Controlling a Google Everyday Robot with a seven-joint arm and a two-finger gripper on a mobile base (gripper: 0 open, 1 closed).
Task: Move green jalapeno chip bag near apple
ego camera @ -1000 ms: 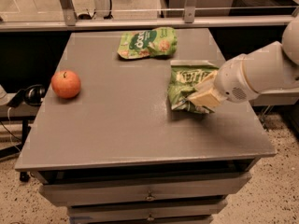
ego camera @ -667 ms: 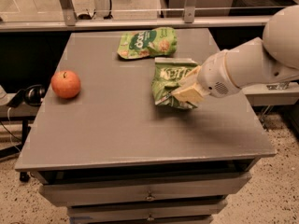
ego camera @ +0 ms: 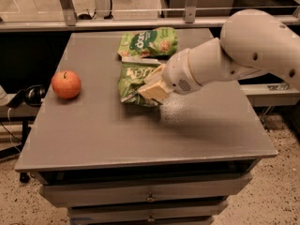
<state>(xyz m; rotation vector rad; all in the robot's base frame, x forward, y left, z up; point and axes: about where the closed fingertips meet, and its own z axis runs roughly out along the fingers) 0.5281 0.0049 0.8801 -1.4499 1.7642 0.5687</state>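
The green jalapeno chip bag (ego camera: 132,78), light green with white "KETTLE" lettering, is in the middle of the grey table (ego camera: 93,130), crumpled and held just above the top. My gripper (ego camera: 149,89) is shut on the bag's right side, its cream fingers (ego camera: 154,86) clamped over it. The white arm reaches in from the right. The apple (ego camera: 66,84), orange-red with a short dark stem, sits on the table at the left, well apart from the bag.
A second green chip bag (ego camera: 149,42) with a dark round logo lies at the table's back middle, just behind the held bag. A metal rail (ego camera: 140,22) runs behind the table. Drawers (ego camera: 150,198) are below the front edge.
My gripper has carried the jalapeno chip bag leftward across the table, from the right side to the middle, closer to the apple. The apple and the other bag have not moved.
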